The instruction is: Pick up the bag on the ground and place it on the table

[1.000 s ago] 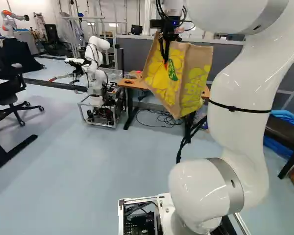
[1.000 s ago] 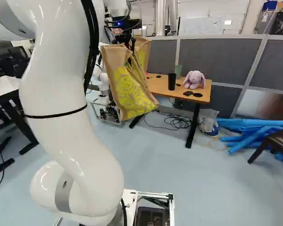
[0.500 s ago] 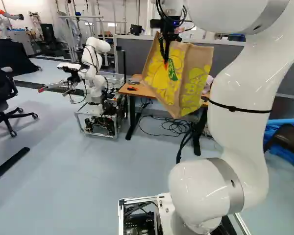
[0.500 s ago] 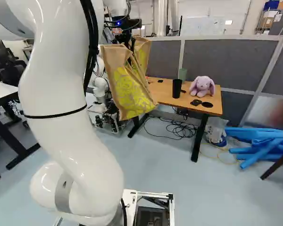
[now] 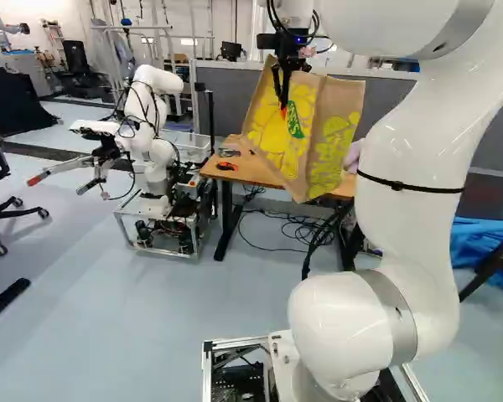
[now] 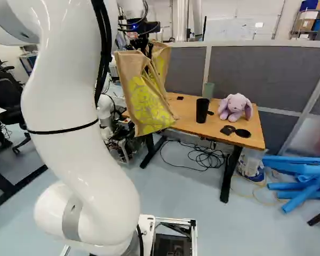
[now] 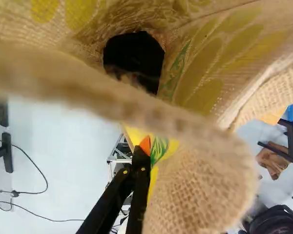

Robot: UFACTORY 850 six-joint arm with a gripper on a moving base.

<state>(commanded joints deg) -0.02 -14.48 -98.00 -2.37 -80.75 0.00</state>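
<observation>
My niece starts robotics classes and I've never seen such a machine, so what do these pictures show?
You are seeing a white robot arm on a moving base. Two pictures look ahead from behind it, one from each side; the third looks along its hand from the wrist. The hand grips a brown bag with yellow print, held up in the air. The wooden table ahead carries a black cup and a lilac toy rabbit, among other things. The other white arm belongs to another robot.
</observation>
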